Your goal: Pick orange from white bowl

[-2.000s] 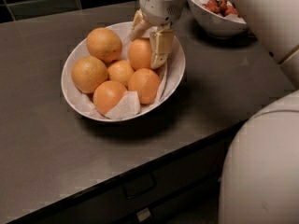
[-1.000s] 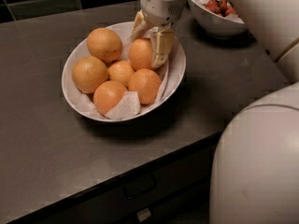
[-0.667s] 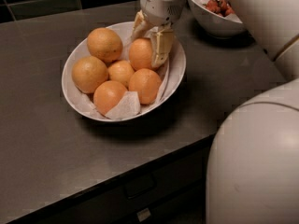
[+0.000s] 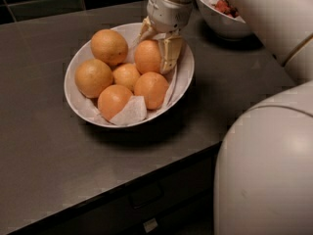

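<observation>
Currently we find the gripper lowered into the far right part of the white bowl, part open around the orange. One finger lies against the fruit's right flank. The other sits at its upper left, toward the bowl's far rim. We judge that they are not yet gripping the skin.

The orange rests in the bowl, touching the paler fruit toward the bowl's centre and the fruit on its near side. It lies directly between the fingers, so no sideways correction is needed. Being round, it has no long axis to align with.

The wrist descends from above the bowl's far rim. We judge that the coming move is to close the fingers on the orange. Crumpled paper lines the bowl's near side, clear of the grasp.

The bowl stands on the dark worktop. A smaller bowl stands beyond its right rim, well apart.
</observation>
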